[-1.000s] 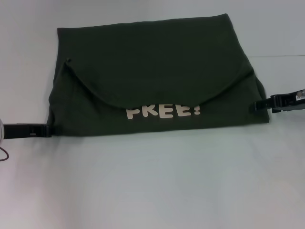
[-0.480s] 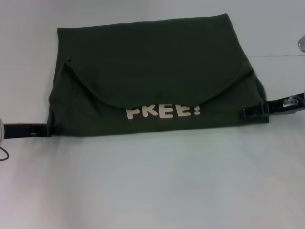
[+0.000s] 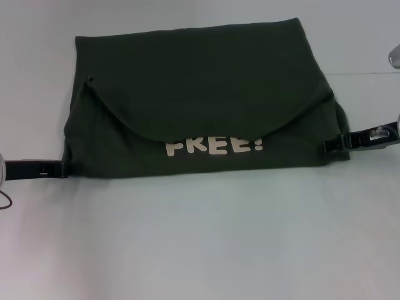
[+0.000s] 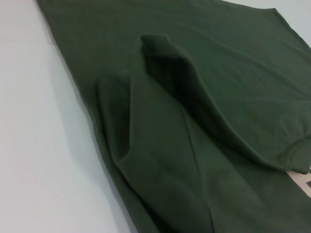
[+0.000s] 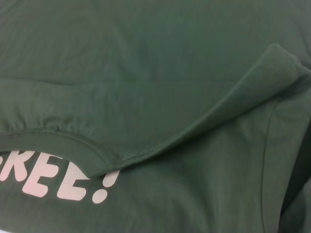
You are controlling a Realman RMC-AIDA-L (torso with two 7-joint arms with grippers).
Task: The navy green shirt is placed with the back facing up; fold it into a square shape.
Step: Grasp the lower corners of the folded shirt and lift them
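The navy green shirt [image 3: 200, 103], soft matte cotton folded roughly rectangular, has one edge pinched by left end effector [image 3: 62, 169] and right end effector [image 3: 328, 145] closing at the other.

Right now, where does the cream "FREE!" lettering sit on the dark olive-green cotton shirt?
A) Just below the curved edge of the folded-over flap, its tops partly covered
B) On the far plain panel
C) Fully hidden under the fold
A: on the dark olive-green cotton shirt, the cream "FREE!" lettering peeks out under the curved flap edge.
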